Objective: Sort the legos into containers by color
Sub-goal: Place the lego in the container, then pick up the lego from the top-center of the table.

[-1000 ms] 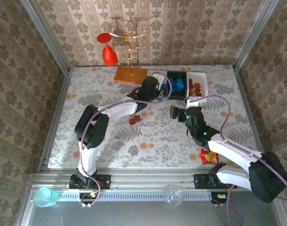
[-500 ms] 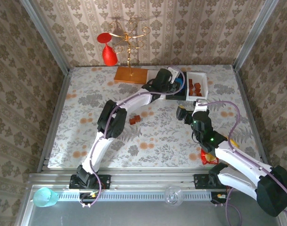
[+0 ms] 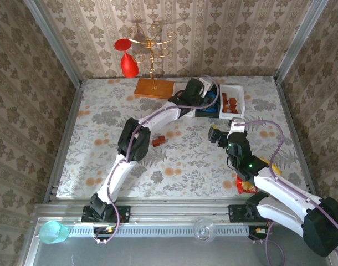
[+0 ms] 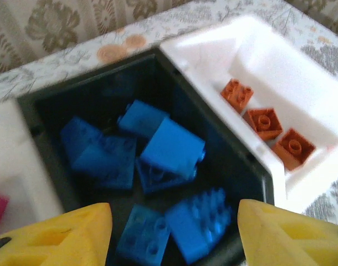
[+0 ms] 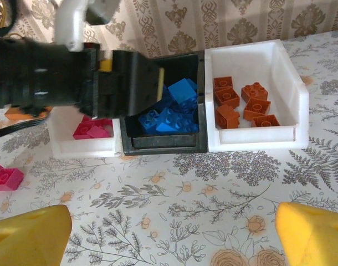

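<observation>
Looks nearly done: small blue plastic bricks (image 4: 172, 149) in the black shallow tray (image 4: 30, 111) at 12 o'clock under the left gripper (image 4: 174, 227), empty with jaws apart, right gripper (image 5: 169, 238) wide apart too, loose pink bricks (image 5: 5, 177) left at the tray's 8 o'clock.

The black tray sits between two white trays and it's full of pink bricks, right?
Not quite. The black tray is between the white tray of pink bricks and the white tray of orange bricks, but its own bricks are blue, not pink. The right wrist view shows it.
</observation>
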